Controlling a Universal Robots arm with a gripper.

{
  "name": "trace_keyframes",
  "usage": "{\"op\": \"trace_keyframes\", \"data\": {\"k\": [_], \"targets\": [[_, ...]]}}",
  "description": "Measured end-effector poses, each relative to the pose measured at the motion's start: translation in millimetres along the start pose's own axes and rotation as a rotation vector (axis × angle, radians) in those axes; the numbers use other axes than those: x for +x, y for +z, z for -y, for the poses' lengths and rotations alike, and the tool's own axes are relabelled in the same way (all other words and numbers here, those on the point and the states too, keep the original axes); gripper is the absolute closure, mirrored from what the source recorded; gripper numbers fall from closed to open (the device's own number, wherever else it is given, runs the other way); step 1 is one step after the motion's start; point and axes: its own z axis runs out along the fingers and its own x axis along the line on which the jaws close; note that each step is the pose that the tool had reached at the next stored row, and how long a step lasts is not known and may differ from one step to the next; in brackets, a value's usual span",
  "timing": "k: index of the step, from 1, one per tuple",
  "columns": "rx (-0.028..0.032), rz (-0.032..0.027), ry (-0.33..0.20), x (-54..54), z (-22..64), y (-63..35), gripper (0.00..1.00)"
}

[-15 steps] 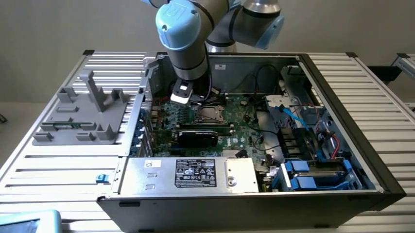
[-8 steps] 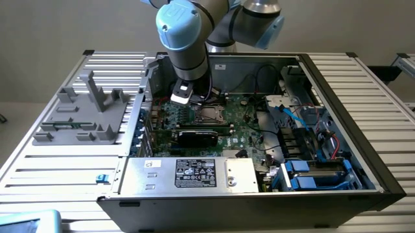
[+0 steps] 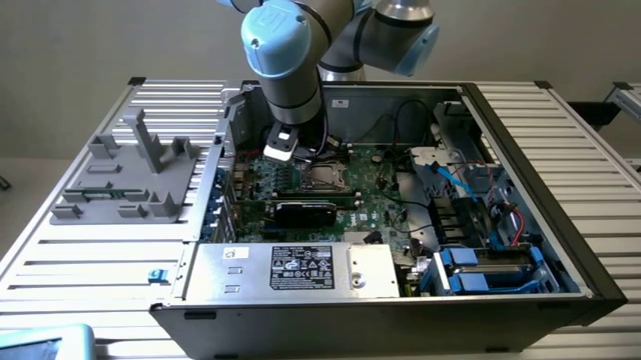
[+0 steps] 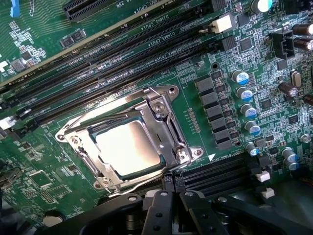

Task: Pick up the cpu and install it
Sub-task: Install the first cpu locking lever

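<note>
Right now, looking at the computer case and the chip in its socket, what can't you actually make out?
- Whether the cpu is fully seated: wrist view, the metal socket frame covers its edges.
- The gripper's body: wrist view, cut off by the picture's edge.
- The socket in the exterior view: too small, partly behind the arm.
- Label text on the power supply: too small.

Tool (image 4: 168, 205) cut off by frame edge; cpu (image 4: 128, 146) rim under frame.

The arm (image 3: 290, 67) reaches into the open computer case (image 3: 401, 292) above the motherboard (image 3: 371, 199).
</note>
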Motion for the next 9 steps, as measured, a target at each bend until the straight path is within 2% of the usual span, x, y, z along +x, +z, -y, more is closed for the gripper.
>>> {"op": "trace_keyframes", "data": {"k": [6, 9], "targets": [[-0.0001, 0.0003, 0.006, 0.9, 0.6, 0.2, 0.88], [-0.0004, -0.0015, 0.01, 1.6, 0.9, 0.4, 0.88]]}}
